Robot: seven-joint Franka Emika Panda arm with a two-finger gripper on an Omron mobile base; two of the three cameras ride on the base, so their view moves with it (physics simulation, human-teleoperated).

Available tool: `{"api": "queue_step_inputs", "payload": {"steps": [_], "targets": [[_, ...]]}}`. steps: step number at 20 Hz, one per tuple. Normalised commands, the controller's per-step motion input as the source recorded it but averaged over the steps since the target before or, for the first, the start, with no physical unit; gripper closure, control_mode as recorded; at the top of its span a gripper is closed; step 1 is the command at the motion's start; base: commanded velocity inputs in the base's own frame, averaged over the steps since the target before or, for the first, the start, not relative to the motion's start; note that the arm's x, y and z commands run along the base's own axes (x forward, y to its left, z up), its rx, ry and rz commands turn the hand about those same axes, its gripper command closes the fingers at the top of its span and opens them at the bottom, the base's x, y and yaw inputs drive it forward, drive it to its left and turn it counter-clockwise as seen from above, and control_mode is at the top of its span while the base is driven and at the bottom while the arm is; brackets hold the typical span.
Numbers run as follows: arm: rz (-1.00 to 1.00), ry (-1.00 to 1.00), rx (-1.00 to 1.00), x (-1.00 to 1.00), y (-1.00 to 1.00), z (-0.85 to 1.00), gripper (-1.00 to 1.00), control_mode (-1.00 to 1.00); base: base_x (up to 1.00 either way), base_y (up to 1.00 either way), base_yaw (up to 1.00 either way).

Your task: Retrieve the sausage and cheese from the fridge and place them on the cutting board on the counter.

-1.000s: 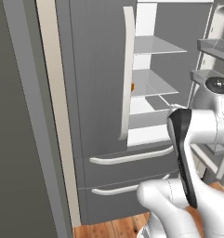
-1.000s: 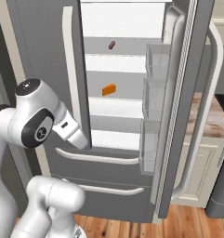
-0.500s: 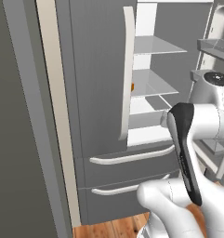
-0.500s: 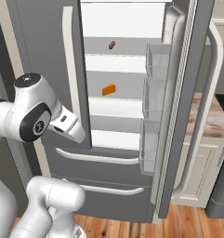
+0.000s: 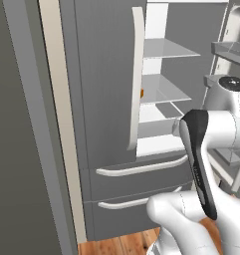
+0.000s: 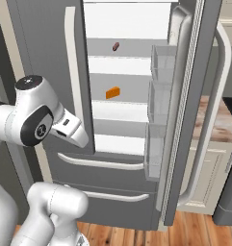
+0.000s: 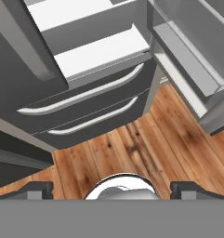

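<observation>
Your gripper (image 7: 111,188) stands spread wide and empty, facing down at the fridge (image 6: 112,178) drawers and the wooden floor (image 7: 146,148). The cheese (image 6: 113,92) sits on a middle shelf, the sausage (image 6: 116,46) one shelf above, both well above the hand. The right door (image 6: 185,110) hangs open, leaving the shelf fronts unobstructed.

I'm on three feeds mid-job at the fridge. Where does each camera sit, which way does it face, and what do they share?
Left base view: behind the arm's left, facing the fridge; arm at lower right.
Right base view: behind its right, facing open shelves with the cheese and sausage; arm at lower left.
Hand view: on the hand, facing down at the drawers and wood floor; open gripper at bottom.
Shared: all show the drawer handles.
</observation>
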Motion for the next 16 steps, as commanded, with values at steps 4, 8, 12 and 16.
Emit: {"api": "queue_step_inputs", "payload": {"steps": [4,8,12,16], "targets": [[0.00,0.00,0.00,0.00,0.00,0.00,-1.00,-1.00,0.00,0.00,0.00],[0.00,0.00,0.00,0.00,0.00,0.00,-1.00,-1.00,0.00,0.00,0.00],[0.00,0.00,0.00,0.00,0.00,0.00,-1.00,-1.00,0.00,0.00,0.00],[0.00,0.00,0.00,0.00,0.00,0.00,-1.00,-1.00,0.00,0.00,0.00]]}}
